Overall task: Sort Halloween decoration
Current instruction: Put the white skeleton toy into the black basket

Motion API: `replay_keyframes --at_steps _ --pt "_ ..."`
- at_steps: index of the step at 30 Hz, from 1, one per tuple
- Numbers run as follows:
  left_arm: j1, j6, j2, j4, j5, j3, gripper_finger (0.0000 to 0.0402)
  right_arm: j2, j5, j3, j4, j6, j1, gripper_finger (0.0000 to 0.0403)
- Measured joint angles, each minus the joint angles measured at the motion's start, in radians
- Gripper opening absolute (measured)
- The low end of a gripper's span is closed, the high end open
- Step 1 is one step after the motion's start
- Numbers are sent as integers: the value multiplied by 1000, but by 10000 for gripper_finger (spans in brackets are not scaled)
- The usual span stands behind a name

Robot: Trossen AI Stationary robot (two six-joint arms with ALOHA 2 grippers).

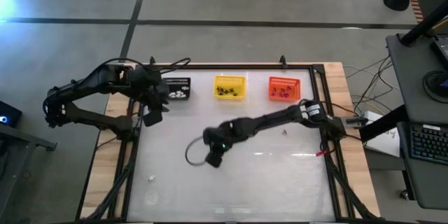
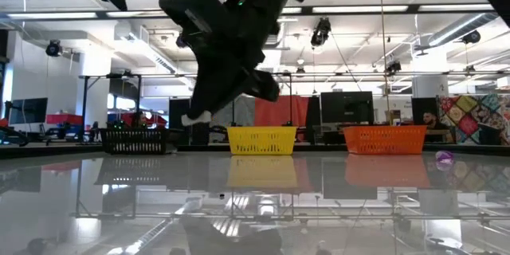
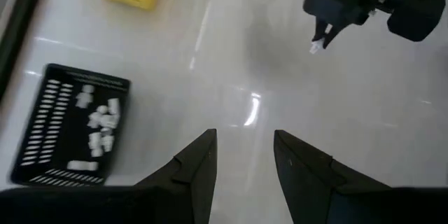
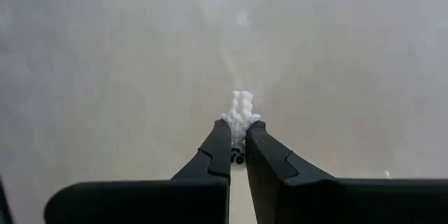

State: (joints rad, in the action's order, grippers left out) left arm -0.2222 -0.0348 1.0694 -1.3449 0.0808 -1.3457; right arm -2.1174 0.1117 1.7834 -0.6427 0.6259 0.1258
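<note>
The right gripper (image 4: pixel 238 140), at the high view's centre, pinches a white trinket (image 4: pixel 241 112) jutting from its fingertips; the black basket (image 1: pixel 178 88) of white bits lies to the upper left, nearer the left gripper (image 3: pixel 245 157), whose fingers stand spread and empty

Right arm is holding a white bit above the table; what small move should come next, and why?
Probably carry it toward the black basket: the right gripper is shut on a white bit, and that basket already holds the white bits. The left gripper waits open beside it.
</note>
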Motion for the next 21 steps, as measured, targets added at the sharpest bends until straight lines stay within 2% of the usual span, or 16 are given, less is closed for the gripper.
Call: replay_keyframes --at_steps 4,11,16,21 --pt "0 4 -3 16 -17 0 125 0 0 40 18 -55 -69 13" --pt "-2 33 -4 49 -20 0 125 -10 2 92 155 -111 -197 13" --pt "-2 26 -6 69 -20 0 125 -36 53 123 216 -123 -278 12" --pt "-2 24 -8 96 -30 0 125 -47 56 145 262 -152 -338 11"
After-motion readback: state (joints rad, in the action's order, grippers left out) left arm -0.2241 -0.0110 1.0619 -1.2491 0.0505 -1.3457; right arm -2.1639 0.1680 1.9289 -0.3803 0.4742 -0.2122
